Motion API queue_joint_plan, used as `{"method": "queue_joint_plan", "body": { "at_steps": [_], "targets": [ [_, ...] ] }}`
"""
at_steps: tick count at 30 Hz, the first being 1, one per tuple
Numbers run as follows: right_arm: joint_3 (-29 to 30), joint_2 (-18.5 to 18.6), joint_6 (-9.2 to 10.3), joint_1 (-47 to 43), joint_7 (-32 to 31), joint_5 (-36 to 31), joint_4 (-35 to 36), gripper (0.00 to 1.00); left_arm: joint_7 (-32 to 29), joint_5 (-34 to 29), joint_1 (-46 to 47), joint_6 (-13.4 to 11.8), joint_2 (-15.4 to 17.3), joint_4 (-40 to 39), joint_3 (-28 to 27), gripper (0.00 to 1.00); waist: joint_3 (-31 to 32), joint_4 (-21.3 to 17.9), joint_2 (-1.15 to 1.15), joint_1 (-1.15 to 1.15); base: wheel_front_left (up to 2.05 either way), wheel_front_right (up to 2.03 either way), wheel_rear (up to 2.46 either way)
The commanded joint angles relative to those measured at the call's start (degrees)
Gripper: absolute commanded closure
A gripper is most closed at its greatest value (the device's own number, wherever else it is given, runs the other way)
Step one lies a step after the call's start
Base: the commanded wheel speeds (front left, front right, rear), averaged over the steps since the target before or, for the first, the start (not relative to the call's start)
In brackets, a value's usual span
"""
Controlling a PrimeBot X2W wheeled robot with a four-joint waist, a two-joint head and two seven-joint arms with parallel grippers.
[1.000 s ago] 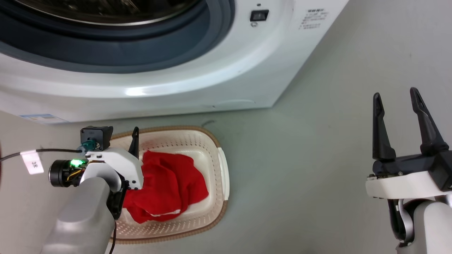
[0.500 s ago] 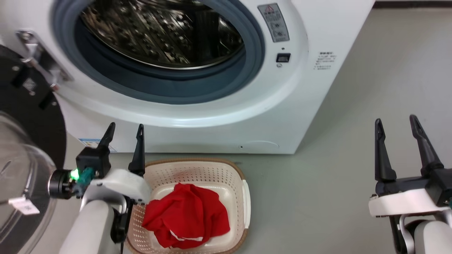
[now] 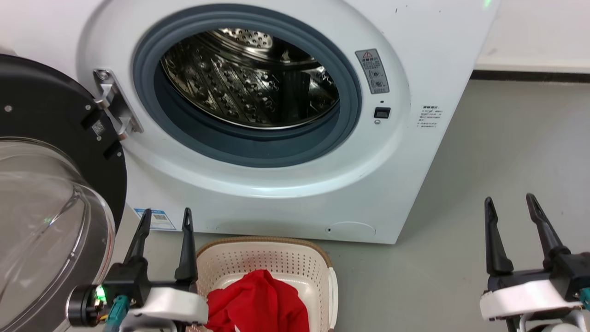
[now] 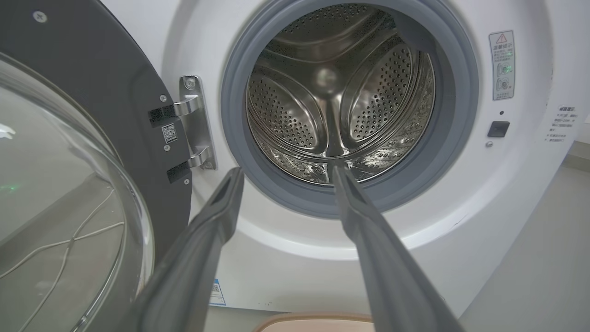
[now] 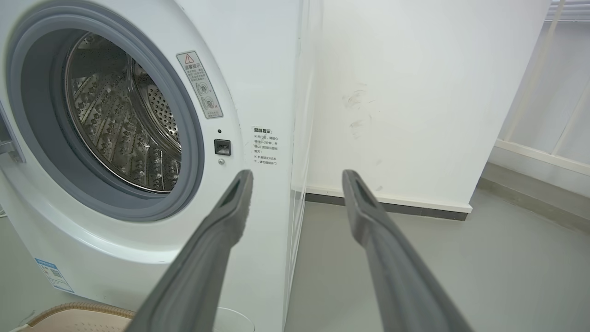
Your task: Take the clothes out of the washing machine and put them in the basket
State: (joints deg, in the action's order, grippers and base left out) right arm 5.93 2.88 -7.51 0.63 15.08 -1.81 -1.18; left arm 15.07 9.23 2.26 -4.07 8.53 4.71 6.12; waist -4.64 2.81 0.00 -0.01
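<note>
Lying in the basket (image 3: 272, 256) by the washing machine (image 3: 276, 193), the red clothes (image 3: 258, 299) were cut off at the bottom. The left gripper (image 3: 167, 212) and the right gripper (image 3: 508, 199) stood open, holding nothing.

Warning-triangle label (image 3: 372, 71) — washing machine (image 3: 286, 184), print illegible

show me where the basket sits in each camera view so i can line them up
Head view: the basket is at bottom centre, in front of the washing machine, with red clothes inside.
Left wrist view: its brown rim peeks in at the bottom edge, middle.
Right wrist view: its rim is in the bottom left corner.
Shared landmark: the warning sticker right of the door ring.
</note>
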Motion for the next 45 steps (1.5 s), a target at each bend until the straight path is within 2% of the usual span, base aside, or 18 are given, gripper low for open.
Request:
{"method": "queue_joint_plan", "body": {
  "at_steps": [1, 14, 30, 31, 34, 45],
  "targets": [
    [-0.1, 0.0, 0.04, -1.5, 0.1, 1.2, -0.2, 0.00, 0.1, -1.0, -2.2, -0.2, -0.7, -1.6, -1.1, 0.00, 1.5, 0.1, 0.00, 0.01, 0.00, 0.00, 0.00],
    [-0.6, 0.0, 0.04, -6.3, 0.1, 3.6, -0.4, 0.00, 0.1, -5.1, -8.2, 1.8, -2.7, -3.8, -3.7, 0.00, 4.6, -1.4, 0.00, 0.01, 0.00, 0.00, 0.00],
    [-0.5, 0.0, 0.04, -6.2, 0.1, 3.2, -0.3, 0.00, 0.1, -6.9, -8.6, 2.8, -4.1, -4.9, -5.3, 0.00, 4.6, -1.4, 0.00, 0.01, 0.00, 0.00, 0.00],
    [-0.5, 0.0, 0.00, -5.7, 0.0, 3.3, -0.5, 1.00, 0.0, -6.5, -8.7, 2.6, -3.9, -4.5, -5.1, 1.00, 4.6, -1.4, 0.00, 0.01, 0.00, 0.00, 0.00],
    [-0.6, -0.1, -0.01, -5.8, -0.3, 4.1, -1.9, 1.00, -0.4, -5.7, -8.9, 2.6, -4.0, -3.1, -5.0, 1.00, 4.6, -1.5, 0.00, 0.01, 0.00, 0.00, 0.00],
    [-0.4, -0.1, -0.01, -4.0, -3.5, 17.7, -3.5, 1.00, -3.7, 7.7, -6.8, 4.0, -4.3, -1.2, -6.3, 1.00, 4.6, -1.6, 0.00, 0.01, 0.00, 0.00, 0.00]
  ]
}}
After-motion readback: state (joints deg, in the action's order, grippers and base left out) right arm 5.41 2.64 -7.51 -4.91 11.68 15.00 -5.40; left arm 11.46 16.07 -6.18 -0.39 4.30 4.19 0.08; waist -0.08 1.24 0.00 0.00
